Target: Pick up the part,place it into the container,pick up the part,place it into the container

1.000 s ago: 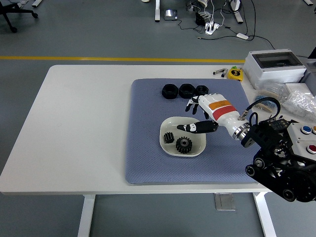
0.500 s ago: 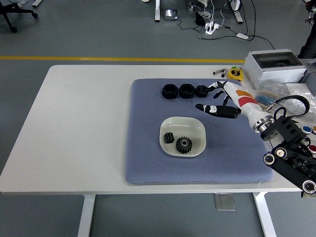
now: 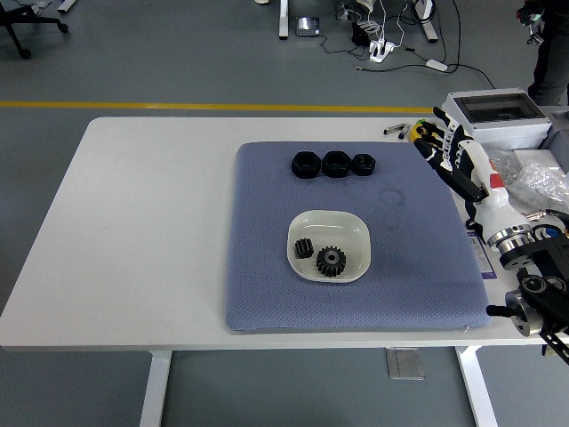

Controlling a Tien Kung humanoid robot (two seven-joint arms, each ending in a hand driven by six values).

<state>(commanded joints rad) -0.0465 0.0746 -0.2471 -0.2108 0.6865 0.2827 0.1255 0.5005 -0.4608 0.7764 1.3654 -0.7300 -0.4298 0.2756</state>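
Head view only. White worktop (image 3: 142, 222) carrying a blue-grey mat (image 3: 267, 267) over its right half.

Shallow cream container (image 3: 351, 233) near mat centre. Inside it: two black gears, a small gear (image 3: 304, 248) at left and a larger gear (image 3: 331, 260) just right of it, close together, touching or not cannot tell.

Toward mat's far edge: three black parts (image 3: 335, 164) in a row, side by side, well apart from the container.

Right hand (image 3: 455, 153) at mat's right far corner, off to the side of the container, over the mat edge. Fingers (image 3: 433, 135) extended and slightly spread, pointing away toward the far side, holding nothing. White forearm shell with an orange patch, running down to the black arm at the lower right edge.

Left arm out of frame.

Right end of worktop: grey lidded box (image 3: 498, 117), clear plastic bags (image 3: 542, 182), yellow tape measure (image 3: 414, 142) partly behind the fingers.
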